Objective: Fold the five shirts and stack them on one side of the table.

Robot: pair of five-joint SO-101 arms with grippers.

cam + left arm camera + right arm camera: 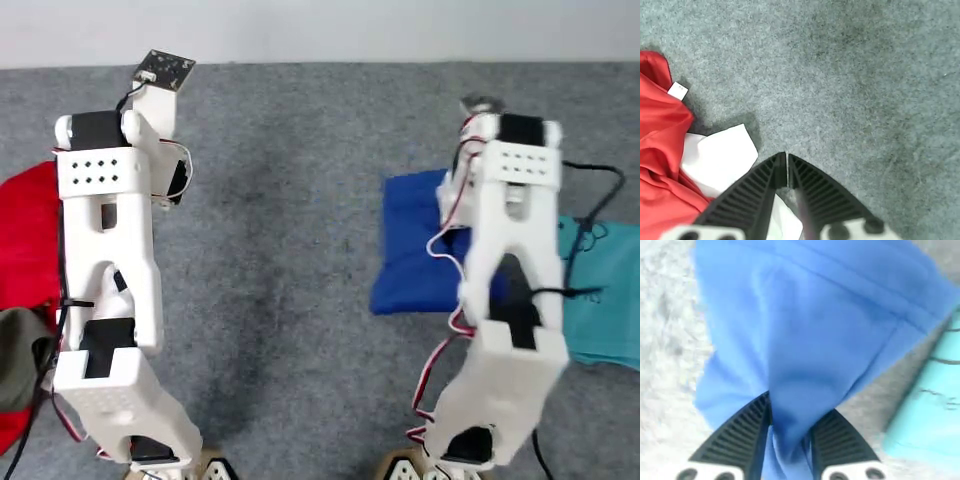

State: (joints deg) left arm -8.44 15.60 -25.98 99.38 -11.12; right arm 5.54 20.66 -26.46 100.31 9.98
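The right gripper (799, 407) has its fingers clenched on a bunched fold of the blue shirt (805, 330), which lies near the teal shirt (930, 405). The left gripper (787, 159) has its fingers pressed together, empty, over the table (865, 75), just beside the red shirt (660, 140) and what seems to be white cloth (720, 152).

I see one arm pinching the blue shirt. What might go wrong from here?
The right pincer grips the blue shirt by a bunched fold, so lifting may crumple it rather than fold it neatly. The teal shirt lies close beside it; dragging the blue cloth could catch and shift it. The left pincer is shut on nothing, over by the red shirt, so the blue shirt has one hold only and may sag unevenly.
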